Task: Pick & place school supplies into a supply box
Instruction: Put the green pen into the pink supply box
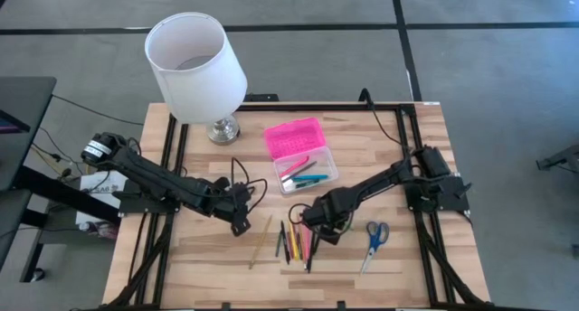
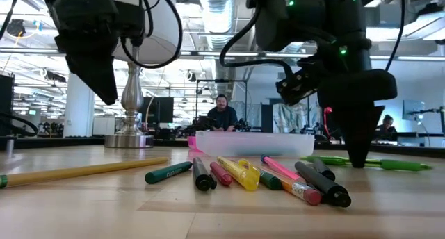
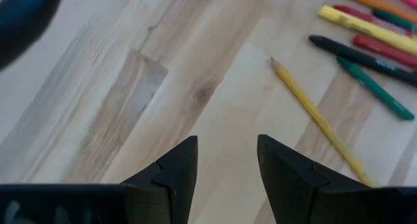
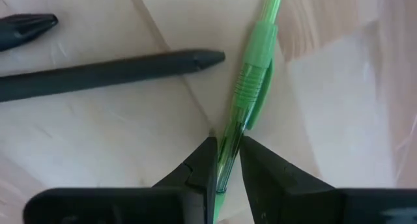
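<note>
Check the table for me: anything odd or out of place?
A white lamp stands at the table's far edge among the school supplies, though clear of both arms. Otherwise normal: the right gripper has its jaws closed on a green pen; the left gripper is open.

From my station I can't read any text, brand, number or sign anywhere. The pens (image 2: 240, 173) on the tabletop (image 2: 83, 204) carry no print I can make out, and the green pen (image 4: 251, 87) seen close up from the right wrist shows only bare plastic.
</note>
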You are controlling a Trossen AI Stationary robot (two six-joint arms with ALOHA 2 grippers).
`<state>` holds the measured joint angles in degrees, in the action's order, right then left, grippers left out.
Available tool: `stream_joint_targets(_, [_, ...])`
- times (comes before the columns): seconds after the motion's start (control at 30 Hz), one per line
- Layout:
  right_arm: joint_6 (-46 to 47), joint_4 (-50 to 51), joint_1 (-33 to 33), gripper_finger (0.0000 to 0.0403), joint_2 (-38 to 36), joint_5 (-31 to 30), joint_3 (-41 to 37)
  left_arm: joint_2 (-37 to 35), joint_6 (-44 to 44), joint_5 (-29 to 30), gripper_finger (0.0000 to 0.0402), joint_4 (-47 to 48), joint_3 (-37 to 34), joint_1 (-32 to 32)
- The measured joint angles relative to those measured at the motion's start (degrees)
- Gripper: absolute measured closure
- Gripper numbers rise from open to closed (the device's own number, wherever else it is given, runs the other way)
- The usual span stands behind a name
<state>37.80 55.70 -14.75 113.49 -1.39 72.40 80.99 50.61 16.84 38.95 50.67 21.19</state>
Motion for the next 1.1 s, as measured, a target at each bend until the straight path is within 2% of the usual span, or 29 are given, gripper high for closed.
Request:
stream_joint_targets(0.4, [-12.3,-2.6,3.5,0.0342,0.0,-0.2,0.0,0.0,11.5,-0.3,0.0248,-2.6,-4.9,0.0])
stream_joint_targets(1.1, [-12.8,-3.2,4.0,0.0342,0.0,0.5,0.1,0.0,8.1,-0.1,0.0248,-3.9,-5.0,0.0])
